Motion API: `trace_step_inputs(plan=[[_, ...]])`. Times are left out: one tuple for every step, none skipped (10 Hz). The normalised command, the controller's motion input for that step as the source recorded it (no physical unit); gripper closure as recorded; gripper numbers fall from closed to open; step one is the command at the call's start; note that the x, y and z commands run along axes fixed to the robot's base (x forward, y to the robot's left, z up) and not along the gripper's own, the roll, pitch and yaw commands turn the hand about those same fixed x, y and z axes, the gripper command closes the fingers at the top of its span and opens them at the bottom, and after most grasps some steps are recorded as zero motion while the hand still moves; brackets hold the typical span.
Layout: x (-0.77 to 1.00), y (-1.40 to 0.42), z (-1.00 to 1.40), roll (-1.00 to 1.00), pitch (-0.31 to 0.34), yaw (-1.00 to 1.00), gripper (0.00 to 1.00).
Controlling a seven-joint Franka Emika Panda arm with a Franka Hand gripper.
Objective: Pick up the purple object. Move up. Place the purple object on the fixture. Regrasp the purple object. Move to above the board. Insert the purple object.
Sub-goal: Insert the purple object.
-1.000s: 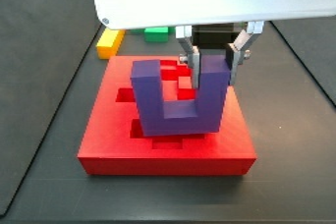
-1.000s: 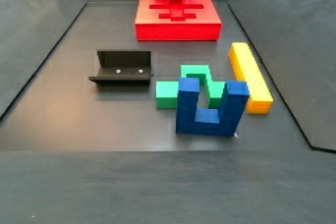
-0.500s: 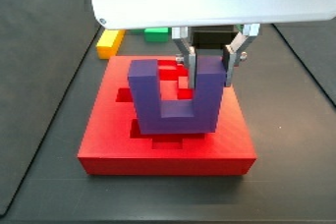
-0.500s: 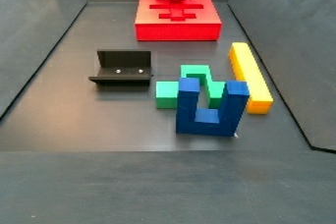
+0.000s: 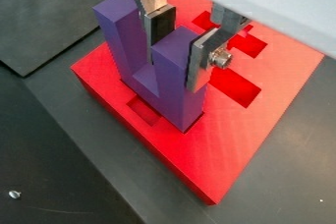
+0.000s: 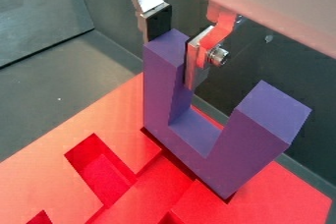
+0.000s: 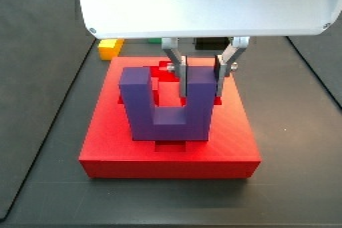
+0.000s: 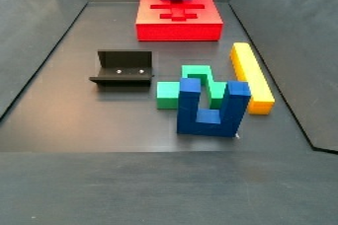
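Purple object (image 7: 167,107) stands prongs-up on your board (image 7: 107,147); gripper (image 7: 198,70) above the board pinches one prong.

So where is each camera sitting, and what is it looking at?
Wrist view: on the arm, looking down at the hand gripping one prong of the purple object on the red board.
Wrist view: closer in; the hand pinches that prong.
Side view: near the board's front, facing the hand and its big housing.
Side view: far end of the table, past the fixture; no robot visible.
All share the purple object and board.
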Motion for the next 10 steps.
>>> trace_step_inputs(plan=[[0.00, -0.06, 0.00, 0.06, 0.000, 0.00, 1.00], [0.02, 0.00, -0.12, 0.11, 0.000, 0.08, 1.00], [0.13, 0.00, -0.11, 0.11, 0.017, 0.14, 1.00], [0.08, 0.00, -0.06, 0.10, 0.017, 0.09, 1.00], [0.01, 0.00, -0.06, 0.10, 0.011, 0.02, 1.00], [0.00, -0.02, -0.11, 0.12, 0.001, 0.00, 1.00], [0.00, -0.04, -0.23, 0.15, 0.000, 0.00, 1.00], [0.00, -0.03, -0.30, 0.15, 0.000, 0.00, 1.00], [0.07, -0.03, -0.34, 0.12, 0.000, 0.00, 1.00], [0.10, -0.09, -0.47, 0.10, 0.000, 0.00, 1.00]])
